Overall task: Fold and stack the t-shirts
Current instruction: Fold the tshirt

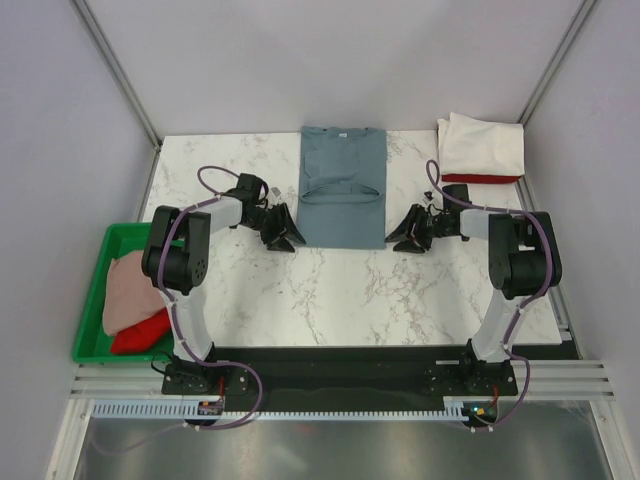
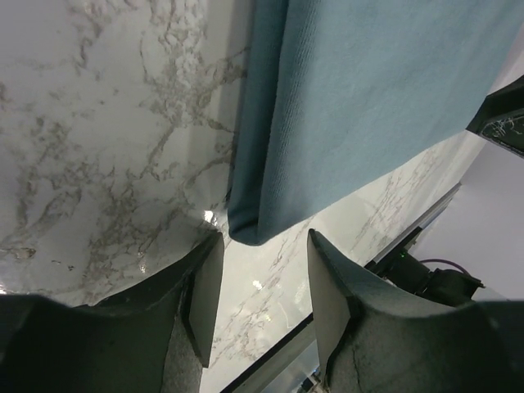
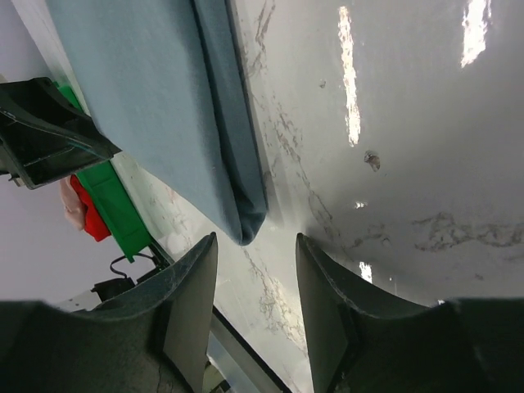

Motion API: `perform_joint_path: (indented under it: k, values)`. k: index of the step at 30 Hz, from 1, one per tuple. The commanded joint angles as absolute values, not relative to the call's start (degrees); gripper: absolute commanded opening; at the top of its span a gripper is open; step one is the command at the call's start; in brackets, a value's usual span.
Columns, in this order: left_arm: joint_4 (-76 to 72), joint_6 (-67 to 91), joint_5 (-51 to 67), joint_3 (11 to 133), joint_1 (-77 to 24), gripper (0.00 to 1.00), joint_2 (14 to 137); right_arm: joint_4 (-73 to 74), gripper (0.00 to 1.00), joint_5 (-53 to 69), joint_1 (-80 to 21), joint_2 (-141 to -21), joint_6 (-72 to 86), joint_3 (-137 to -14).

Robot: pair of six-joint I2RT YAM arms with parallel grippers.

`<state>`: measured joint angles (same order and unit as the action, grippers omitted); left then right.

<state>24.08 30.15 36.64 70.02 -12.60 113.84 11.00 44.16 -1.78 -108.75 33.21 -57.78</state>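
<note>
The left hand [image 1: 289, 240] was half open and held nothing. So was the right hand [image 1: 399, 241]. Each sat low at a near corner of the blue-grey shirt [image 1: 341, 185], which lay folded on the bench [image 1: 350, 295]. A white shirt [image 1: 482, 147] lay on a red shirt [image 1: 480, 179] in the far right corner.

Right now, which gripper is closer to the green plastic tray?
Left. The left gripper is right of the green plastic tray; the right gripper lies right of the blue-grey t-shirt.
</note>
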Motion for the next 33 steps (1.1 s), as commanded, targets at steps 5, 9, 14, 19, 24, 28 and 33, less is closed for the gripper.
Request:
perform_joint_path:
  k: [5, 9, 14, 19, 24, 28, 33]
  values:
    - [21.71, 31.99, 36.74, 70.13, -12.74, 0.5, 115.66, 8.18, 0.51, 45.53, -2.72, -110.83, 35.86, -56.95]
    - [21.88, 31.9, 36.04, 71.28, -12.66, 0.47, 116.81, 7.38, 0.5, 45.53, -3.34, -112.06, 36.82, -57.22]
    - [22.32, 32.52, 34.54, 72.07, -12.66, 0.47, 117.86, 5.71, 0.5, 45.88, -3.69, -113.99, 39.11, -58.18]
    - [22.24, 32.7, 35.07, 72.77, -12.92, 0.37, 118.56, 3.88, 0.42, 47.02, -4.22, -114.52, 40.51, -57.31]
    - [22.32, 32.52, 34.89, 72.42, -13.1, 0.02, 117.95, 3.16, 0.04, 47.46, -4.22, -114.08, 40.87, -56.69]
    - [22.41, 32.26, 35.86, 70.67, -13.1, 0.02, 112.96, 3.25, 0.0, 49.21, -3.43, -111.02, 39.73, -56.43]
    - [22.67, 30.42, 35.34, 66.2, -13.36, 0.02, 103.99, 5.0, 0.0, 53.95, -2.37, -105.04, 37.79, -53.19]
